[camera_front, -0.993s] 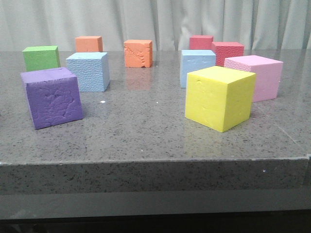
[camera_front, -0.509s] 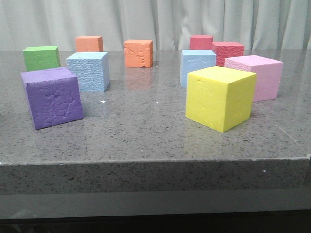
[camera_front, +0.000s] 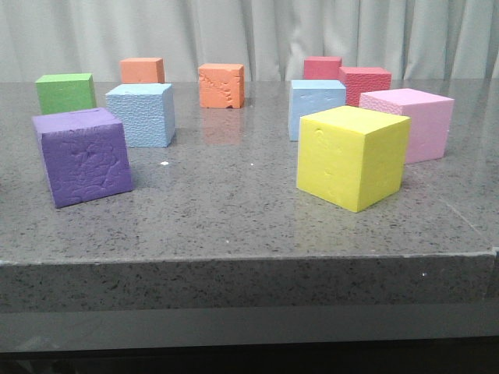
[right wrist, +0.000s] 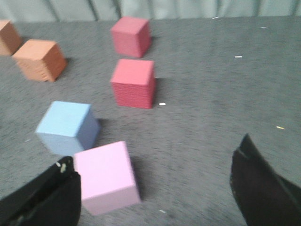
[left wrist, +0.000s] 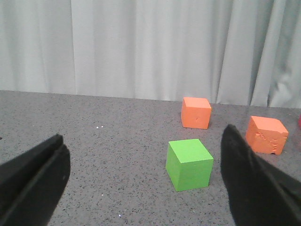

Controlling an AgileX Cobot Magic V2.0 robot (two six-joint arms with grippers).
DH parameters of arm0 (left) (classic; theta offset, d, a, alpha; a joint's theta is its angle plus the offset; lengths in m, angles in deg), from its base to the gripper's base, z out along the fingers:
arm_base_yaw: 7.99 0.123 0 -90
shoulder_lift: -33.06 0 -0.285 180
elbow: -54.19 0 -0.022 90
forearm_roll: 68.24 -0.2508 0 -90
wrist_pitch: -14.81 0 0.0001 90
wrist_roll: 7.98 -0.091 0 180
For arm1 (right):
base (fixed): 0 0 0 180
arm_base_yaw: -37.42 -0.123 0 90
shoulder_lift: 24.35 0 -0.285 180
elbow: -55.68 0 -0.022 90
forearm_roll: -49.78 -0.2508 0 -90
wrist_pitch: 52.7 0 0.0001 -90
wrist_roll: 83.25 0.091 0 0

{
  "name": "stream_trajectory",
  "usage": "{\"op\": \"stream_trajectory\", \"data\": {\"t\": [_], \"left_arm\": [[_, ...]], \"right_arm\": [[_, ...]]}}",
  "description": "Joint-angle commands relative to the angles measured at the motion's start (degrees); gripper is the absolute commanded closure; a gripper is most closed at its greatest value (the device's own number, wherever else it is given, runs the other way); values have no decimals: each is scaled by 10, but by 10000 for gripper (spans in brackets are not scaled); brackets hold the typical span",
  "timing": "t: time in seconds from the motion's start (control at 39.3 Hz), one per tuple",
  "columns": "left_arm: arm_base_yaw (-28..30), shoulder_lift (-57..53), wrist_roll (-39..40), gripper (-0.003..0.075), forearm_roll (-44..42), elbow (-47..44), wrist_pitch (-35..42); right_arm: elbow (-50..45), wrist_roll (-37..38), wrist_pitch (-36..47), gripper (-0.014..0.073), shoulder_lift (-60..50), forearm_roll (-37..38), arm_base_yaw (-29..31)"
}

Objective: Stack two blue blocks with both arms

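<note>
The pebbled blue block (camera_front: 140, 115) stands at the left middle of the table, behind the purple cube (camera_front: 82, 156). The smoother blue block (camera_front: 316, 107) stands at the right middle, behind the yellow cube (camera_front: 352, 156); it also shows in the right wrist view (right wrist: 68, 126). Neither gripper shows in the front view. My left gripper (left wrist: 143, 155) is open and empty above the table, short of a green cube (left wrist: 188, 165). My right gripper (right wrist: 155, 155) is open and empty, with a pink cube (right wrist: 106, 176) by one finger and the blue block just beyond it.
A pink cube (camera_front: 409, 123) stands right of the smoother blue block. A green cube (camera_front: 66, 92), two orange cubes (camera_front: 142, 70) (camera_front: 221, 86) and two red cubes (camera_front: 322, 68) (camera_front: 365, 84) stand along the back. The table's front edge (camera_front: 249, 261) is near the camera.
</note>
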Motion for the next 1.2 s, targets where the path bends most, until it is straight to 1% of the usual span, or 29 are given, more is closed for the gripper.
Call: {"op": "stream_trajectory", "data": {"t": [0.0, 0.13, 0.23, 0.46, 0.51, 0.64, 0.79, 0.94, 1.02, 1.17], "left_arm": [[-3, 2, 2, 103, 4, 20, 51], [-3, 2, 2, 103, 4, 20, 51], [-3, 2, 2, 103, 4, 20, 51], [-3, 2, 2, 103, 4, 20, 51], [-3, 2, 2, 103, 4, 20, 51], [-3, 2, 2, 103, 4, 20, 51], [-3, 2, 2, 103, 4, 20, 51], [-3, 2, 2, 103, 4, 20, 51], [-3, 2, 2, 103, 4, 20, 51], [-3, 2, 2, 103, 4, 20, 51]], "right_arm": [[62, -9, 33, -53, 48, -6, -48], [124, -9, 24, -53, 129, -6, -105], [181, -5, 3, -53, 192, -6, -133], [294, 45, -66, -53, 294, 9, -145], [313, 65, -76, -53, 312, 28, -145], [357, 148, -99, -53, 354, 87, -153], [397, 238, -121, -53, 394, 153, -179], [432, 336, -176, -53, 425, 205, -188], [433, 359, -181, -53, 435, 211, -188], [433, 360, -178, -53, 460, 212, -188]]}}
